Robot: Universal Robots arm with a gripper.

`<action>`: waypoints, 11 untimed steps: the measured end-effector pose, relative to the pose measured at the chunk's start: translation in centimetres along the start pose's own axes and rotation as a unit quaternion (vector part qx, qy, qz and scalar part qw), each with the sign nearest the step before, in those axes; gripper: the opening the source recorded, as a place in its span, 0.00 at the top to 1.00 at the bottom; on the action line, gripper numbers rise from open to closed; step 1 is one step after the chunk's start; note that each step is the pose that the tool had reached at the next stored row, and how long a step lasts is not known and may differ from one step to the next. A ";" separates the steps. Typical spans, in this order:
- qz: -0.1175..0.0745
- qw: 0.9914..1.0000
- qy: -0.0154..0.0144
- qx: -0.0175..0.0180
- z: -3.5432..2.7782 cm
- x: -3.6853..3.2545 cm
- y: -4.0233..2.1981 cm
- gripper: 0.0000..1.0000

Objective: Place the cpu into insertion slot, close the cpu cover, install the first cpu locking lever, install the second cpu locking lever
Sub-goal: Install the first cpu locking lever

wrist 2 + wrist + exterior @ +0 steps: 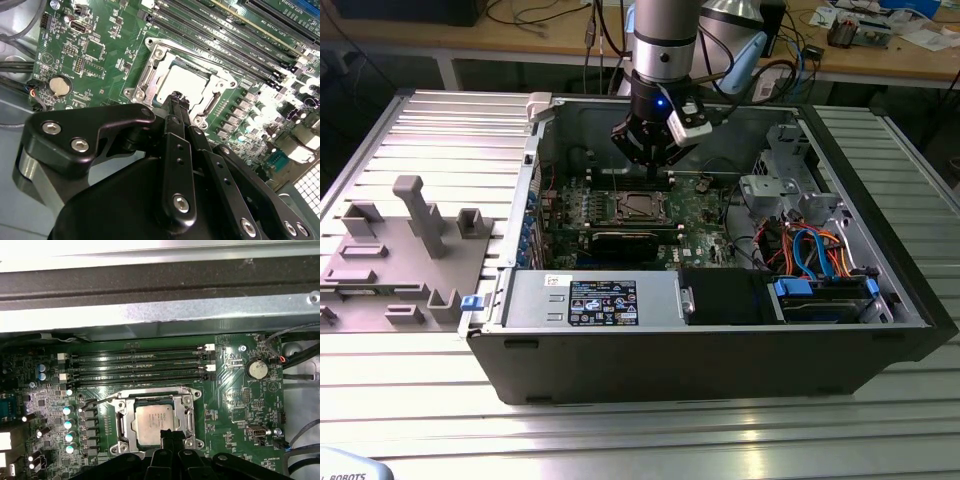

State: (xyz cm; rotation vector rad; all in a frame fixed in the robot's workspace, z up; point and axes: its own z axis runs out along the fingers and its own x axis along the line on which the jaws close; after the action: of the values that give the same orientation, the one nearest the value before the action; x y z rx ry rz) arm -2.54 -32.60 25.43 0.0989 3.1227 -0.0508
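The gripper [175, 97] has its fingers pressed together with nothing between them, tips hanging right over the near edge of the cpu cover [156, 418]. In the exterior view it [650, 160] sits above the open computer case [880, 330], with open room all round it inside the case walls. The cpu [156, 423] is already lying flat in the insertion slot [187, 82], silvery top showing through the cover's window in both wrist views (the frame looks down and flat around it). The memory slots [140, 367] run just beside the socket on both sides. A coin battery [257, 369] sits well apart on the green motherboard [240, 410], and the case's metal wall [160, 315] rises past the memory slots.
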 end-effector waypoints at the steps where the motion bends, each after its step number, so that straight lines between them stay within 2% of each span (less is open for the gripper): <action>1: -0.002 1.000 0.000 0.000 0.00 0.00 0.00 0.89; 11: -0.011 1.000 0.000 0.000 0.00 0.00 0.00 0.89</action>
State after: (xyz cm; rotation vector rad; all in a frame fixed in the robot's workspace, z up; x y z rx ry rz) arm -2.54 -32.61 25.43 0.0638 3.1232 -0.0503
